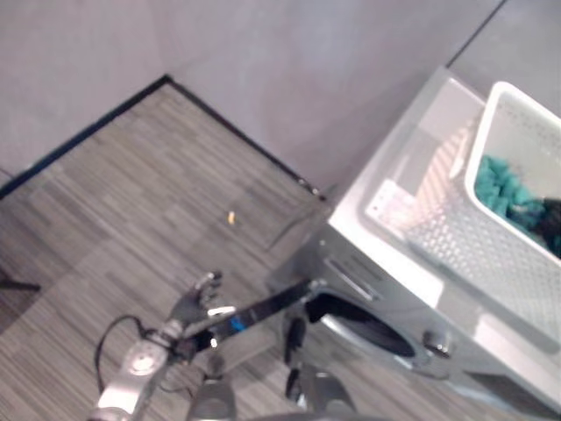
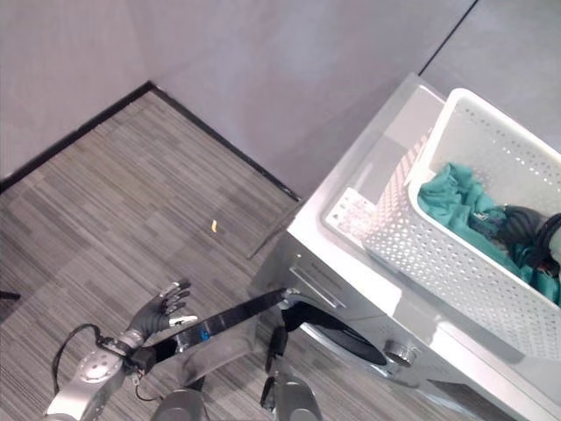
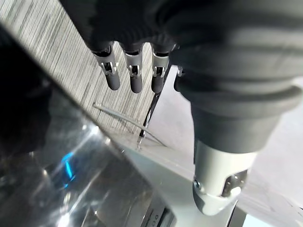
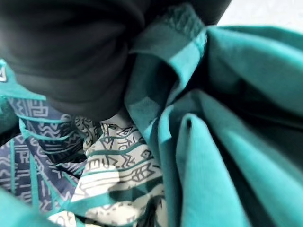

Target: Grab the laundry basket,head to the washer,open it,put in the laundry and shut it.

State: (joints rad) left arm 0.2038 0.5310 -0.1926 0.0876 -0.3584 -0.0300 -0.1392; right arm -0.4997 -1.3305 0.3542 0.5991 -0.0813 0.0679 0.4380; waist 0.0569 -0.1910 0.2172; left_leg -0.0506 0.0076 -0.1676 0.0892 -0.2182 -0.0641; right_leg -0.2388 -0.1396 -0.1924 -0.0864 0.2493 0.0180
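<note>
You can see the white washer [image 2: 351, 263] standing on the striped grey floor [image 2: 114, 219], close to the grey wall [image 2: 263, 79]. The white laundry basket [image 2: 438, 254] sits on top of the washer, at the end far from the wall corner. The basket has lots of little holes in its sides. Inside the basket lies the laundry [image 2: 465, 210], a bunch of teal cloth with something dark beside it. The washer's round door [image 2: 232, 320] is swung open, and it sticks out from the front of the washer over the floor. Your left hand [image 2: 162, 311] is at the far tip of the open door, away from the washer. Its fingers [image 3: 135, 78] are straight and spread apart, and they hold nothing. In the left wrist view you see the shiny door glass right under those fingers. In the right wrist view, your right hand [image 4: 71, 52] is down in the laundry, with teal cloth and a white patterned cloth [image 4: 113, 165] pressed all around its dark cover. You cannot tell if its fingers are curled or straight, because the cloth hides them. A tiny yellow scrap [image 2: 214, 226] lies on the floor, well apart from the washer.
</note>
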